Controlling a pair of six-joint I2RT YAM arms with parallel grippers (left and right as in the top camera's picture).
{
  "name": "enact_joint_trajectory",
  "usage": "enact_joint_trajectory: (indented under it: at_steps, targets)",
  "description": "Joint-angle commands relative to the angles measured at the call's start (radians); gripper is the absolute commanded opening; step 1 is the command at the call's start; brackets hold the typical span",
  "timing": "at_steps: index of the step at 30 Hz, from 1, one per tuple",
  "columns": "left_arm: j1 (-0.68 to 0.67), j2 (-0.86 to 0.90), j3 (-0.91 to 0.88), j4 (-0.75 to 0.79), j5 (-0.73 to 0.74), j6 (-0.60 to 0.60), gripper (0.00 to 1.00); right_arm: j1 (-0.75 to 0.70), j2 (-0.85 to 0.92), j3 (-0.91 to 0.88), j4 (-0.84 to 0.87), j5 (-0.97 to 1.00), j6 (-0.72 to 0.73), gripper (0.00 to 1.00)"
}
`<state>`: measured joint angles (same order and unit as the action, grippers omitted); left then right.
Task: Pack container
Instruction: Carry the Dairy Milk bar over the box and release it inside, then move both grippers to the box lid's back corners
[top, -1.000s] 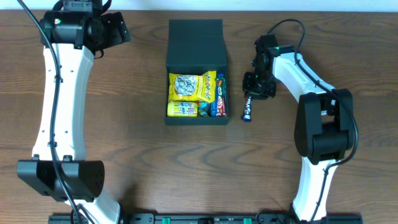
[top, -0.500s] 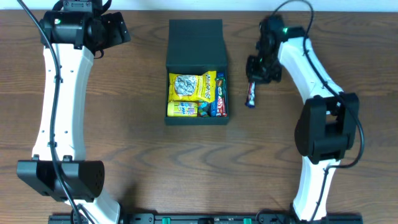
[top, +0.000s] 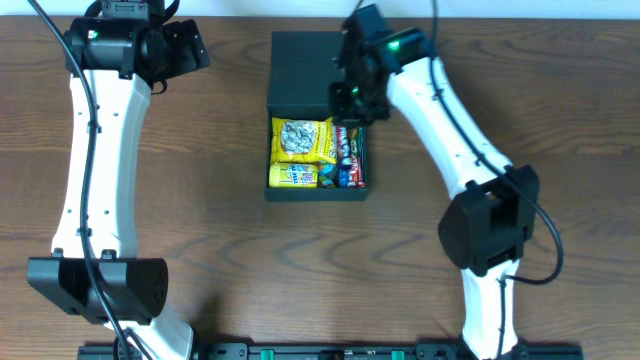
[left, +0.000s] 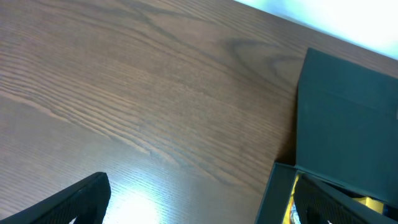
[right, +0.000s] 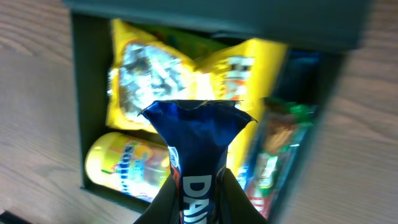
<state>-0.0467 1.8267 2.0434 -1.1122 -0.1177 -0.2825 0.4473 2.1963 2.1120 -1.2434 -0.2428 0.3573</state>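
Note:
The dark teal-black box (top: 272, 192) stands open at table centre, its flap lid (top: 314, 70) laid back. Inside lie yellow snack packets (top: 300, 140) and bars along its right side (top: 352, 165). My right gripper (top: 352, 112) hangs over the box's back right part, shut on a dark blue snack bar (right: 196, 149) that points down over the packets (right: 155, 81). My left gripper (left: 199, 205) is open and empty at the far left, above bare wood; the box lid (left: 348, 124) shows at its right.
The wooden table (top: 200, 230) surrounds the box. The left arm (top: 95, 150) runs down the left side. The right arm (top: 460, 140) reaches from the lower right across to the box.
My right gripper has carried the blue bar from the table right of the box, up and leftward, to above the box's back right part. The left arm has not moved.

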Motion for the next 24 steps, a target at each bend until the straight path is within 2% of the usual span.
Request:
enact_joint_trajectory:
  at_steps: [1,5,7,8,9,12,16,17,19,20,21,22,23,24]
  targets:
    - [0.002,0.001,0.0,-0.006,0.026,0.017,0.95,0.006,0.003,-0.001,0.002,0.076,0.065,0.07]
    - [0.002,0.001,0.0,-0.005,0.061,0.017,0.95,0.006,0.006,-0.001,0.01,0.087,0.099,0.05]
    - [0.002,0.001,0.0,-0.006,0.064,0.017,0.95,0.005,0.007,-0.001,0.008,0.094,0.104,0.09]
    - [0.002,0.001,0.0,-0.006,0.064,0.017,0.95,0.005,0.008,-0.001,0.006,0.093,0.106,0.2]
    - [0.002,0.001,0.0,-0.005,0.065,0.017,0.95,0.006,0.008,-0.001,0.004,0.093,0.106,0.46]
    - [0.002,0.001,0.0,0.003,0.068,0.017,0.95,0.005,0.008,-0.001,0.002,0.093,0.106,0.99]
    - [0.002,0.001,0.0,0.016,0.074,0.018,0.98,-0.028,0.006,0.008,-0.001,0.077,0.106,0.99]
    - [0.001,0.001,0.0,0.021,0.074,0.018,0.94,-0.04,0.006,0.009,0.004,0.074,0.103,0.99]
    - [0.001,0.001,0.0,0.034,0.074,0.018,0.63,-0.069,0.006,0.009,0.031,0.034,0.056,0.99]
    - [0.001,0.001,0.0,0.04,0.074,0.018,0.38,-0.084,0.006,0.009,0.045,0.012,0.031,0.99]
    - [0.001,0.001,0.0,0.045,0.074,0.017,0.1,-0.106,0.006,0.009,0.064,-0.007,-0.01,0.84]
    - [0.001,0.002,-0.001,0.049,0.074,0.016,0.06,-0.121,0.006,0.009,0.077,-0.009,-0.032,0.59]
    - [0.001,0.004,-0.005,0.066,0.074,0.014,0.06,-0.136,0.006,0.009,0.089,-0.007,-0.049,0.19]
    - [0.001,0.01,-0.014,0.089,0.074,-0.003,0.06,-0.158,0.007,0.008,0.104,0.001,-0.051,0.01]
